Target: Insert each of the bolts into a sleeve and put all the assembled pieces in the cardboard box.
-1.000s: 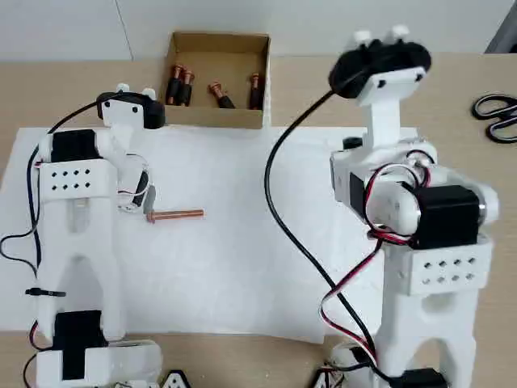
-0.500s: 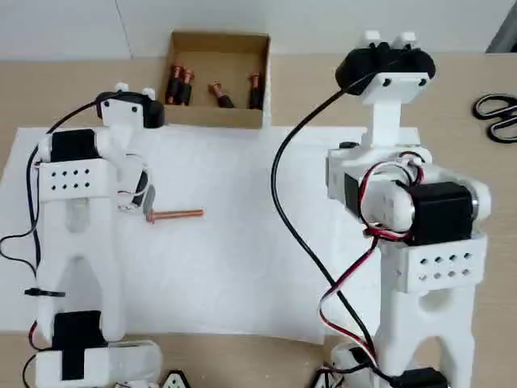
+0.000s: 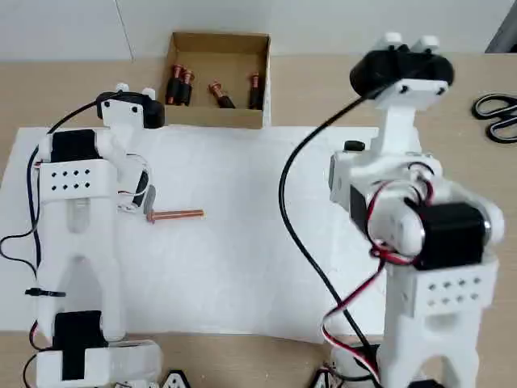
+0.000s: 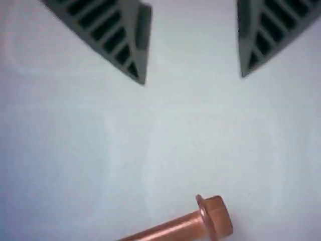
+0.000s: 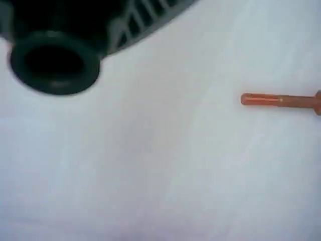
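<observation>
The left gripper's (image 4: 193, 78) fingers (image 4: 125, 45) are standing well apart with nothing between them, hanging over the white sheet (image 3: 242, 275). In its wrist view I'm seeing the hexagonal head of the copper bolt (image 4: 213, 223) lying near the fingertips but outside the gap, not touching them.

The right gripper (image 5: 65, 27) is clamping a black sleeve (image 5: 54, 63), whose open end is facing the wrist camera above the sheet. The bolt (image 5: 281, 100) is showing well apart from it in that view.

From the high view, taking the middle of the sheet as the clock's centre, the bolt (image 3: 176, 215) is lying flat at about 9 o'clock. Its head is pointing toward 9 and its shaft toward 3, and the head is sitting just beside the left arm (image 3: 77, 174). The right arm (image 3: 404, 186) is standing at about 3 o'clock, with its black cable (image 3: 303, 234) trailing across the sheet toward 5.

The cardboard box (image 3: 216, 120) is sitting at about 12 o'clock, touching the far edge of the sheet. It is holding four assembled pieces (image 3: 179, 85), two close together on its 9 o'clock side and two more toward its 3 o'clock side.

A pair of scissors (image 3: 497, 107) is lying on the wooden table (image 3: 315, 89) at about 2 o'clock, well apart from everything else.
</observation>
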